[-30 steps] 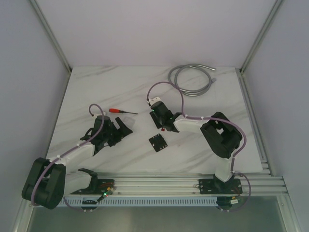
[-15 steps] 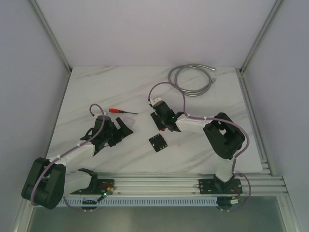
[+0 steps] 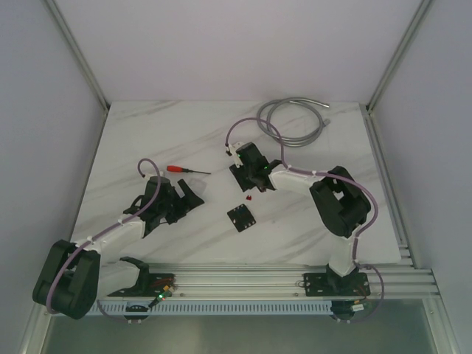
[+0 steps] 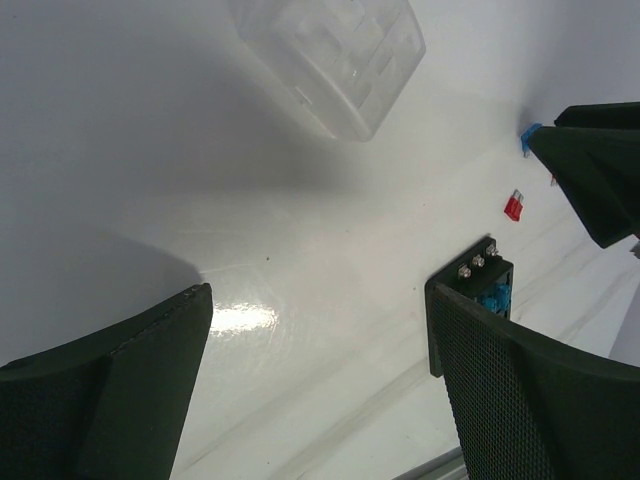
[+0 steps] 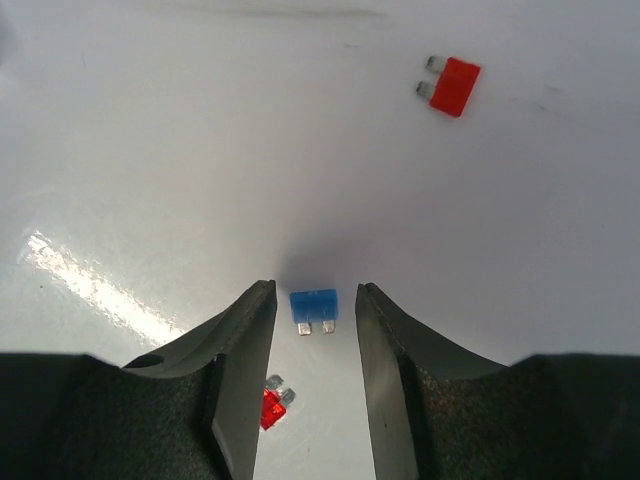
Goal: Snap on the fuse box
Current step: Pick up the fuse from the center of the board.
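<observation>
In the middle of the table, the fuse box lies flat. Just beyond it, the right gripper stands partly open around a blue fuse. To the left, the left gripper is wide open.

red-handled screwdriver | coiled grey cable | blue fuse | red fuse

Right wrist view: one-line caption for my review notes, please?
Open right tool straddles a loose blue fuse on the white table, untouched; one red fuse beyond, another nearer the camera.
</observation>
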`<state>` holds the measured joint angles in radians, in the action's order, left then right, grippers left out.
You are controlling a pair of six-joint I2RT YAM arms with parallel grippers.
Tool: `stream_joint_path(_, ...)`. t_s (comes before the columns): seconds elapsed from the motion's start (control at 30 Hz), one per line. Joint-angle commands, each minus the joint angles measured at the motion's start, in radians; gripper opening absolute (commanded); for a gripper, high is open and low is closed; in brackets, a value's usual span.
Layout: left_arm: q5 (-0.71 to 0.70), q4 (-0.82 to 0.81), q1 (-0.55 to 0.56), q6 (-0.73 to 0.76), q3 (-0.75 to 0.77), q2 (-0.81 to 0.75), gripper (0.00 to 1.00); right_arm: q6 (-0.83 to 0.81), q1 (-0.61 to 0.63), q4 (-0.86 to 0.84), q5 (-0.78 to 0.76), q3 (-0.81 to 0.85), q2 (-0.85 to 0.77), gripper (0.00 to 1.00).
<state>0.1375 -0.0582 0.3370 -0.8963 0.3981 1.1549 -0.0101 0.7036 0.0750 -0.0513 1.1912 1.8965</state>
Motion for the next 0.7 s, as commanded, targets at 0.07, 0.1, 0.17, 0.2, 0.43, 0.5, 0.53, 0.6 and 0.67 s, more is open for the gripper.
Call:
stream_joint_path(0.07, -0.002, 0.013, 0.009, 0.010, 0.029, 0.010, 0.98, -0.032, -0.004, 0.051, 0.032, 0.048, 0.042, 0.43)
stream_joint_path(0.1, -0.001, 0.014, 0.010, 0.011, 0.030, 0.012, 0.98, -0.034, -0.004, 0.053, 0.032, 0.048, 0.043, 0.43)
stream_joint_path(0.17, -0.002, 0.012, 0.013, 0.012, 0.032, 0.014, 0.98, -0.039, -0.006, 0.060, 0.033, 0.049, 0.047, 0.42)
stream_joint_path(0.2, -0.002, 0.013, 0.013, 0.013, 0.032, 0.016, 0.98, -0.042, -0.006, 0.064, 0.035, 0.050, 0.050, 0.42)
stream_joint_path(0.43, 0.001, 0.013, 0.022, 0.015, 0.038, 0.026, 0.98, -0.044, -0.007, 0.104, 0.059, 0.068, 0.070, 0.39)
stream_joint_path(0.5, 0.002, 0.013, 0.024, 0.017, 0.041, 0.026, 0.98, -0.041, -0.007, 0.112, 0.062, 0.069, 0.074, 0.38)
stream_joint_path(0.53, 0.001, 0.012, 0.026, 0.018, 0.043, 0.027, 0.98, -0.038, -0.007, 0.118, 0.061, 0.070, 0.075, 0.37)
stream_joint_path(0.6, 0.003, 0.013, 0.030, 0.023, 0.048, 0.030, 0.98, -0.033, -0.007, 0.129, 0.055, 0.070, 0.077, 0.35)
stream_joint_path(0.67, 0.003, 0.013, 0.036, 0.028, 0.053, 0.036, 0.97, -0.030, -0.007, 0.132, 0.051, 0.064, 0.073, 0.34)
